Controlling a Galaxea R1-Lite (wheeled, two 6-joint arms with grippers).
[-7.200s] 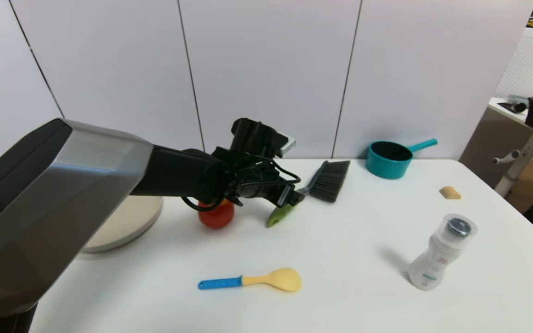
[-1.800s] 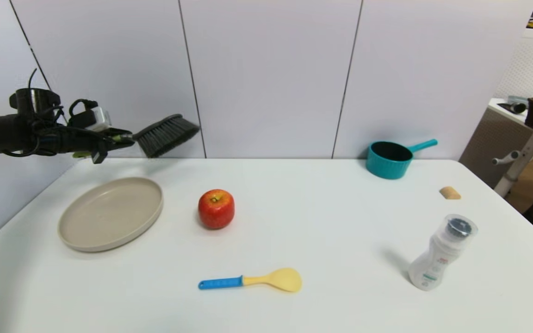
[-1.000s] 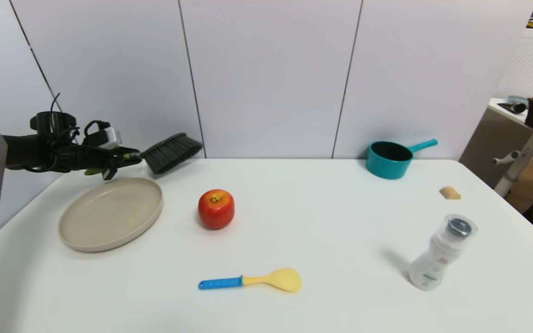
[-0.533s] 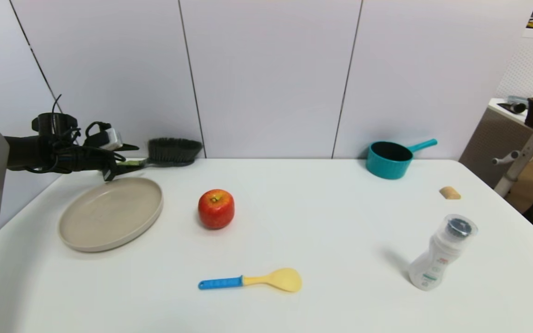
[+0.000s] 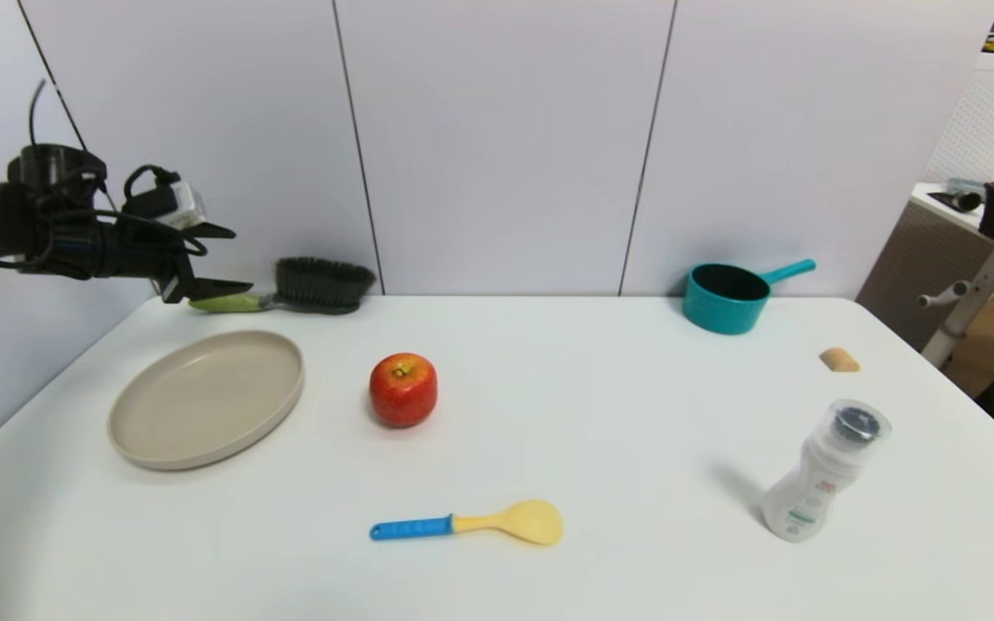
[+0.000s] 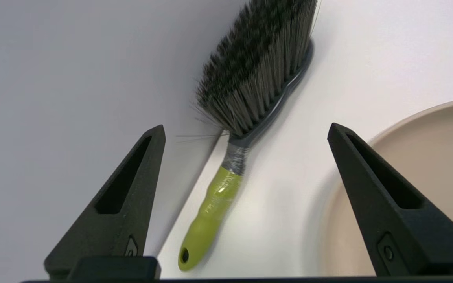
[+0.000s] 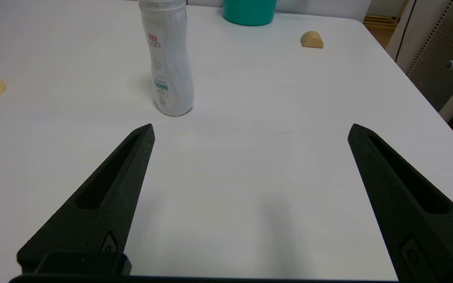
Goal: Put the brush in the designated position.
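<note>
The brush [image 5: 290,291] lies on bare white tabletop at the far left, against the back wall, bristles up and lime-green handle toward the table's left edge. The left wrist view shows the brush [image 6: 246,118] lying free between and beyond my spread fingers. My left gripper [image 5: 225,259] hangs open, a little above the handle's end, touching nothing. My right gripper [image 7: 250,131] stands open and empty over the table's near right part; it is out of the head view.
A round beige plate [image 5: 160,431] sits just in front of the brush. A red apple [image 5: 403,388], a blue-and-yellow spoon [image 5: 471,523], a white bottle [image 5: 820,473], a teal pot [image 5: 732,296] and a small tan piece [image 5: 839,359] stand on the table.
My left gripper lowered the brush to the back-left tabletop, opened and let it go, then rose and drew back to the left. The brush now rests by itself.
</note>
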